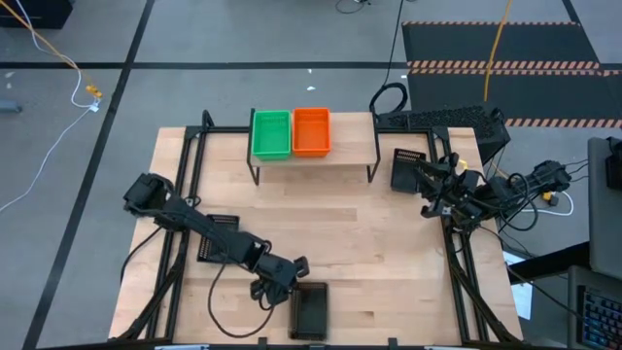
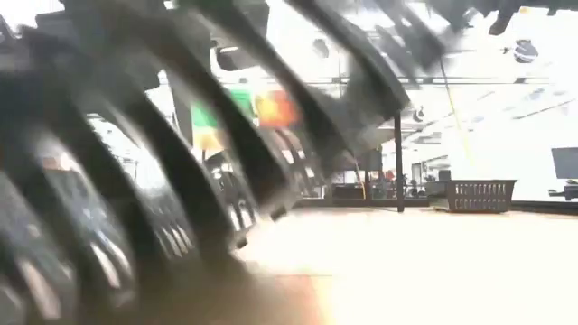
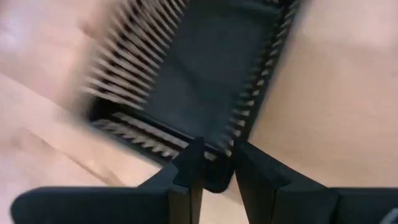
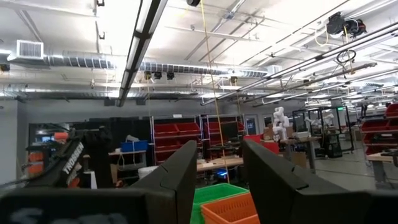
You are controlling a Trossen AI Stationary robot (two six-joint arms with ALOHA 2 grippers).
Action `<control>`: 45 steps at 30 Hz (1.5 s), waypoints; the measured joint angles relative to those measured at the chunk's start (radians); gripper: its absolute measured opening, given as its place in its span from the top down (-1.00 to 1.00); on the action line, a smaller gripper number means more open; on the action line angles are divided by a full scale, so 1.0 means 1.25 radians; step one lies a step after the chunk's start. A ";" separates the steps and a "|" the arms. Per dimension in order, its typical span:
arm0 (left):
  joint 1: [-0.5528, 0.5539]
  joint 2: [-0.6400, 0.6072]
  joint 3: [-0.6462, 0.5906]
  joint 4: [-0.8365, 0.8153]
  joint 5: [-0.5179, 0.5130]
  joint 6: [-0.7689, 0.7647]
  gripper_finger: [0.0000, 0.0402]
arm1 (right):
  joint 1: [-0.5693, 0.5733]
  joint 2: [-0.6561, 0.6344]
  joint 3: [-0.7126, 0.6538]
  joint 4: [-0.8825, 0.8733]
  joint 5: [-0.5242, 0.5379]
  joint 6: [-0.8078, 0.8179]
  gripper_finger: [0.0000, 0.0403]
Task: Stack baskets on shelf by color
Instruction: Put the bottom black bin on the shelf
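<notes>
With a second black basket (image 1: pixel 218 237) just behind its wrist, the left end effector (image 3: pixel 214 163) pinched the near rim of a black perforated plastic basket (image 1: pixel 310 309) on the wooden counter (image 1: pixel 369 243), while the right end effector (image 4: pixel 217 171) stood open, empty, toward the green basket (image 1: pixel 271 133) and orange basket (image 1: pixel 311 130) atop the wooden-plank shelf (image 1: pixel 352 146).

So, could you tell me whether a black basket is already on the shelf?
No, the shelf holds only a green basket and an orange basket.
</notes>
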 joint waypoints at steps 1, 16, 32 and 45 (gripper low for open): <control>0.001 0.006 -0.001 -0.005 -0.001 -0.001 0.56 | 0.000 -0.001 0.000 -0.002 0.000 0.003 0.39; 0.045 0.011 0.001 0.076 -0.220 -0.134 0.56 | 0.000 -0.001 0.000 -0.008 0.001 0.020 0.39; 0.147 -0.259 0.002 -0.200 -0.032 -0.540 0.56 | 0.000 -0.001 0.000 -0.008 0.000 0.020 0.39; -0.073 -0.247 -0.176 0.020 -0.058 -0.797 0.56 | 0.000 -0.001 0.000 -0.018 0.000 0.064 0.39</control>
